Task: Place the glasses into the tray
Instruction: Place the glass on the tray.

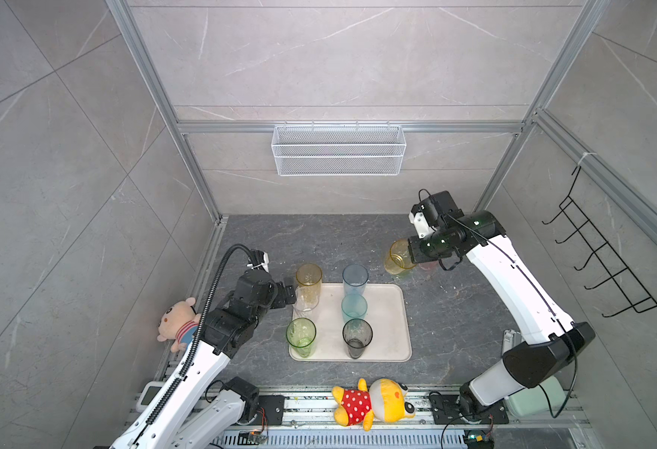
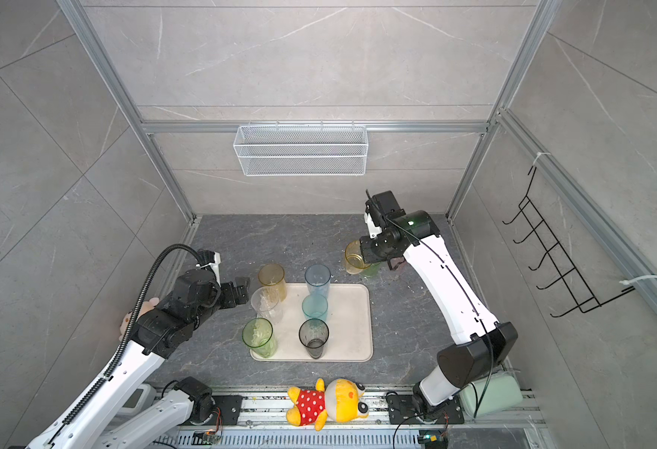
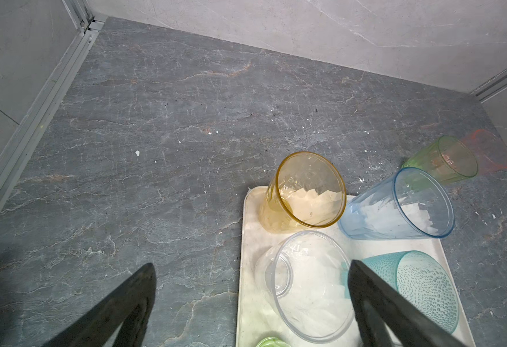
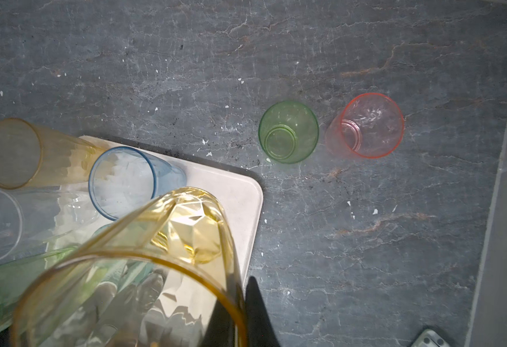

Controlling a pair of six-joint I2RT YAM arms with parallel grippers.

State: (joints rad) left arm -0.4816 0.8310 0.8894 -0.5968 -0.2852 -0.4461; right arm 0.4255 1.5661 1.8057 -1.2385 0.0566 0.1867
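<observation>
Grey stone worktop (image 1: 264, 241): the left pincer (image 2: 241, 290) gapes beside the clear glass (image 1: 306, 303) at the tray (image 1: 387, 318) edge, where six glasses (image 1: 357, 338) stand. Near the far right corner, the right pincer (image 1: 412, 252) is clamped on a yellow glass (image 1: 398, 254) by its rim. It is probably light and slick, so pinch the wall.

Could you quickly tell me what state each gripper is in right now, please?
Left gripper: open, holding nothing.
Right gripper: shut on the rim of the yellow glass.

A white mesh basket (image 1: 338, 149) hangs on the back wall, a black hook rack (image 1: 606, 256) on the side wall; a yellow plush (image 1: 373, 402) and a pink plush (image 1: 177, 324) lie at the desk's (image 1: 319, 241) edges
</observation>
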